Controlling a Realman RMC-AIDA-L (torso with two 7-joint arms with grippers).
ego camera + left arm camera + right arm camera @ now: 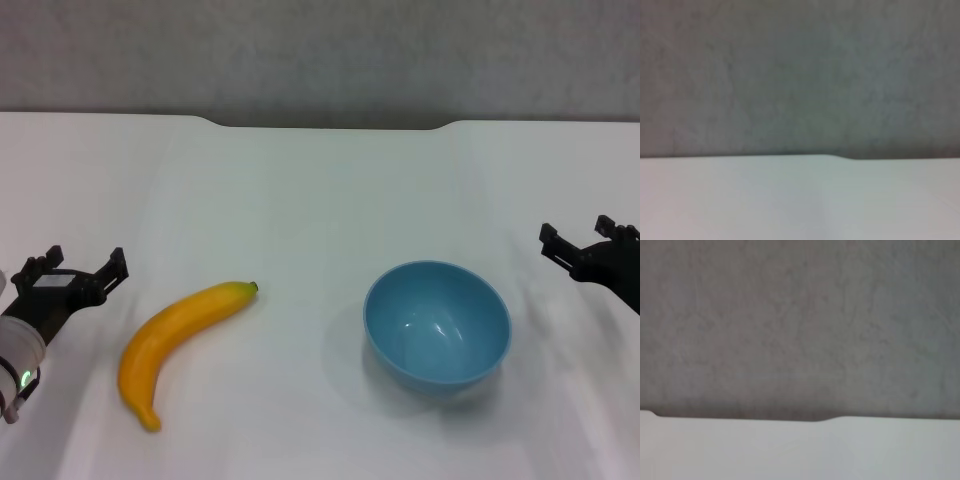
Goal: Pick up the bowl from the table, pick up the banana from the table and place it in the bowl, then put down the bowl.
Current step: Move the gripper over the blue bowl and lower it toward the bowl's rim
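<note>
On your robot's left, the left gripper (pixel 85 268) hangs low over the near left edge of the table (pixel 320 190), its two dark fingers spread apart and holding nothing. Just to its right, you see the banana (pixel 180 335) lying flat on the white surface, its dark tip pointing toward the far right and its stem end toward the near left; it is close to the gripper but not touching it. Farther right, well apart from the banana, the bowl (pixel 437 325) stands upright on the table, light blue and with nothing inside. At the far right edge, the right gripper (pixel 582 240) hovers beyond the bowl's right side, its fingers likewise parted and gripping nothing. Both wrist views give you only the table's far edge with its shallow notch (pixel 740 416) and the grey wall (pixel 800 75) behind.
</note>
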